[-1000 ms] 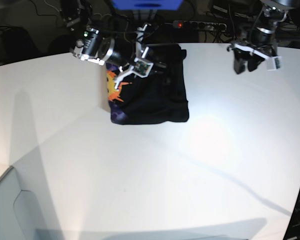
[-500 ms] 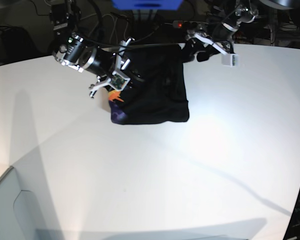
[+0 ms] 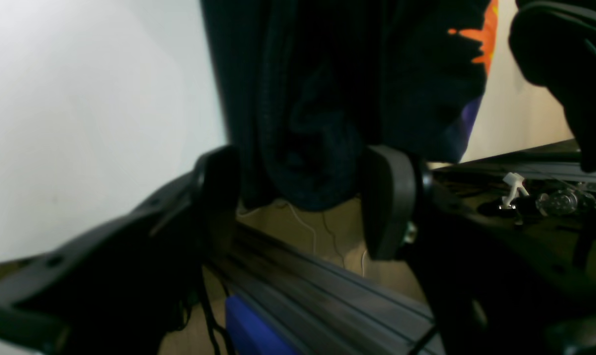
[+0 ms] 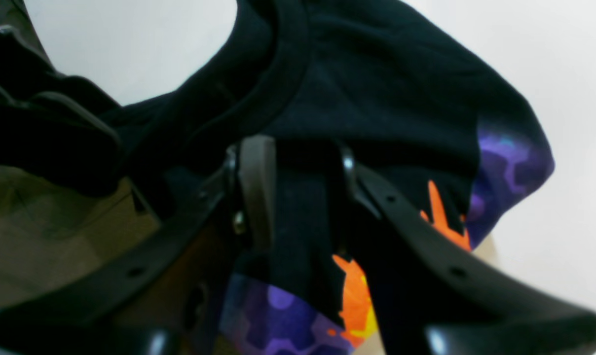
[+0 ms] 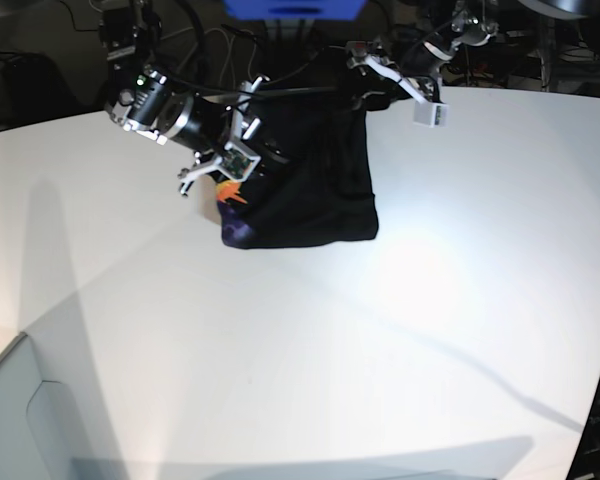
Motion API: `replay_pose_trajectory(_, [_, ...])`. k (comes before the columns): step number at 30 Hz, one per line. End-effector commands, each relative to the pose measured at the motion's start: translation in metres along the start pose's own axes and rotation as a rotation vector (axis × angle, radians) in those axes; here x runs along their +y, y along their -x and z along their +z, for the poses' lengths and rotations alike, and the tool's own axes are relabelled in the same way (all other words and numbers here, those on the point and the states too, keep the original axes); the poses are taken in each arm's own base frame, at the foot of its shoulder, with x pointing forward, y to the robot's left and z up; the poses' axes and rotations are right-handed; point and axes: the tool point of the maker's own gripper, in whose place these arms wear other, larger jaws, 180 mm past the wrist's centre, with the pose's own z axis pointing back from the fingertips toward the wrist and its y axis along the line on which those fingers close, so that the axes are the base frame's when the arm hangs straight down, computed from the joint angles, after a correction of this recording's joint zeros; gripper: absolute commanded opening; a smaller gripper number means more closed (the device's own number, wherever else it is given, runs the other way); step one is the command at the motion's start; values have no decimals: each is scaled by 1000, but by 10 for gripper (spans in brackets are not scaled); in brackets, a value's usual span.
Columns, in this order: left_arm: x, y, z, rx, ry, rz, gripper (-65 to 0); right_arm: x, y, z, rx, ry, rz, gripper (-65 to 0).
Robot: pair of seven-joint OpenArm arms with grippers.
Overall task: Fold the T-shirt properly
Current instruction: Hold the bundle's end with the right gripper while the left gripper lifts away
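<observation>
White laminate forms the tabletop (image 5: 280,360), and the T-shirt (image 5: 310,190) lies at its far edge as a compact black bundle, with the orange and purple print showing only at the near left corner.

Left of the bundle in the base view, the right gripper (image 5: 242,148) sits at the shirt's left edge. The right wrist view shows its fingers (image 4: 256,182) standing apart over the black cloth just below the collar band, with cloth filling the gap between them.

Further right, the left gripper (image 5: 365,90) reaches the far right corner of the bundle. The left wrist view shows its fingers (image 3: 387,197) standing apart, with a rolled edge of cloth hanging between them; neither finger visibly presses on it.

Judged step: taking hold of both far corners ahead of a further fold or a reposition. The next move calls for the left fingers to close on the rolled edge and the right fingers on the black cloth. Both arms should then lift together, level, so the layers do not slip or unroll.
</observation>
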Motion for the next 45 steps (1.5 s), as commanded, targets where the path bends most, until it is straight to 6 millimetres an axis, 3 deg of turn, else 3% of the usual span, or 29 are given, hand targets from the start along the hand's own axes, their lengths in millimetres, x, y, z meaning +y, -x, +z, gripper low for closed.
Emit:
replay_pose_trajectory(1, [-5, -5, 3, -23, 17, -2, -280, 3, -14, 2, -55, -17, 10, -486])
replay_pose_trajectory(5, [-2, -4, 3, -20, 11, 3, -280, 3, -14, 2, -55, -17, 10, -486])
replay_pose_trajectory(7, [-3, -4, 2, -19, 14, 3, -314, 3, -14, 2, -55, -17, 10, -486])
replay_pose_trajectory(15, [-5, -8, 0, -28, 23, -3, -650, 4, -7, -1, -40, -24, -6, -486])
replay_pose_trajectory(19, [-8, -9, 1, -32, 28, -3, -650, 5, 3, -4, -20, -32, -26, -488])
replay_pose_trajectory(25, [-28, -19, 13, -62, 60, -47, -650, 4, 2, -5, -22, -31, -25, -488])
replay_pose_trajectory(32, [-48, 3, 16, 50, 141, -134, -650, 3, 0, -5, -26, -29, -22, -488])
replay_pose_trajectory(34, [-48, 12, 20, 81, 143, -138, -650, 3, 0, -5, -26, -29, -22, -488])
replay_pose_trajectory(39, [-45, 12, 23, 84, 134, -146, -650, 2, 0, -5, -26, -27, -22, -488])
replay_pose_trajectory(45, [-30, -11, 24, 27, 87, -161, -650, 3, -1, -5, -28, -28, -24, -486])
